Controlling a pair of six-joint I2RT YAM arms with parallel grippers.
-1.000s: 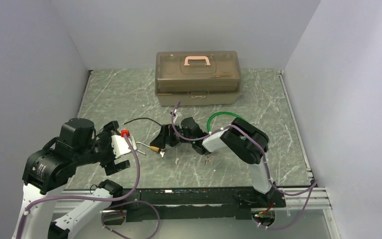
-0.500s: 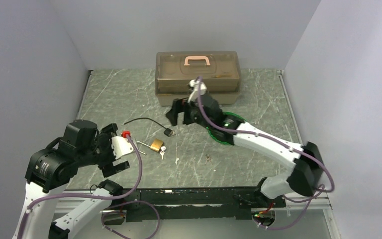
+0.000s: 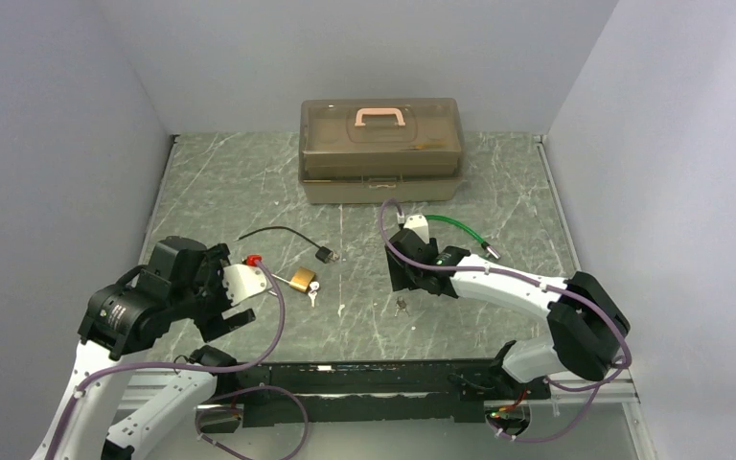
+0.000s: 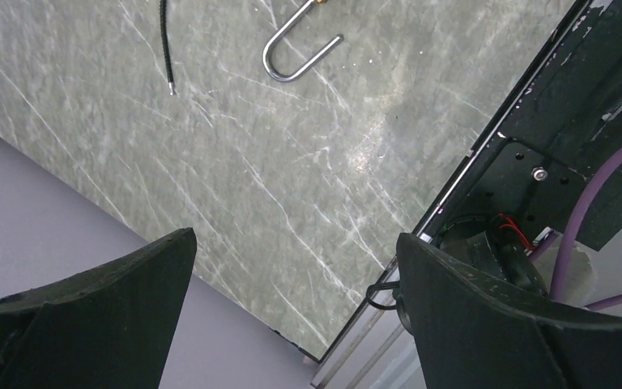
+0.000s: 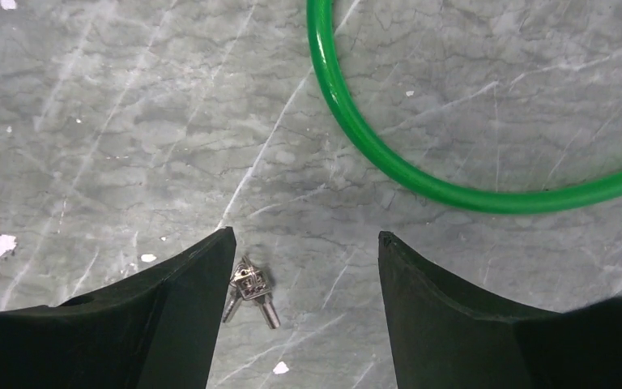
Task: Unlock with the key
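Note:
A brass padlock (image 3: 301,279) lies on the table with a silver key (image 3: 312,291) at its near end. Its silver shackle (image 4: 291,61) shows in the left wrist view, one leg ending free. A small bunch of keys (image 3: 402,307) lies right of it and also shows in the right wrist view (image 5: 251,288). My right gripper (image 3: 404,280) hovers open over these keys (image 5: 304,237), which lie close to its left finger (image 5: 186,300). My left gripper (image 3: 230,287) is open and empty (image 4: 293,239), left of the padlock.
A brown toolbox (image 3: 380,149) with a pink handle stands at the back. A green cable (image 3: 450,227) lies behind the right gripper (image 5: 356,121). A black cable (image 3: 278,232) with a black lock end lies behind the padlock. The table's black front rail (image 4: 534,138) is near the left gripper.
My right arm left the padlock, swung back toward the toolbox, then came forward and down over the loose keys. The green cable stayed in place. My left gripper moved lower.

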